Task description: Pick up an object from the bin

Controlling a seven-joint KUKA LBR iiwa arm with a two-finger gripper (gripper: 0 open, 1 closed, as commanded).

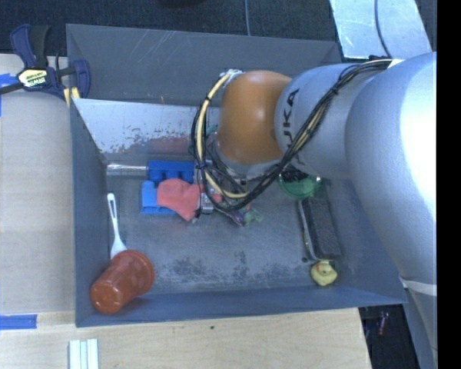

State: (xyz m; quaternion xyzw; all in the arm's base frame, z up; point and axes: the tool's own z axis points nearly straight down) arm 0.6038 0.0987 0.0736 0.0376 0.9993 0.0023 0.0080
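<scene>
My gripper (213,184) is low in the middle of the bin, mostly hidden under the arm's orange cover and its cables. Its lower end is right at the right edge of a pink soft piece (177,197). That pink piece lies partly on a blue block (161,181), which sits just to the gripper's left. A small green and purple bit (247,217) lies just below and right of the gripper.
A white plastic spoon (114,225) lies along the left wall, above an orange-red cup (123,281) tipped over in the front left corner. A green thing (300,185) peeks from under the arm. A black flat tool (320,231) and a yellow knob (323,273) lie at front right.
</scene>
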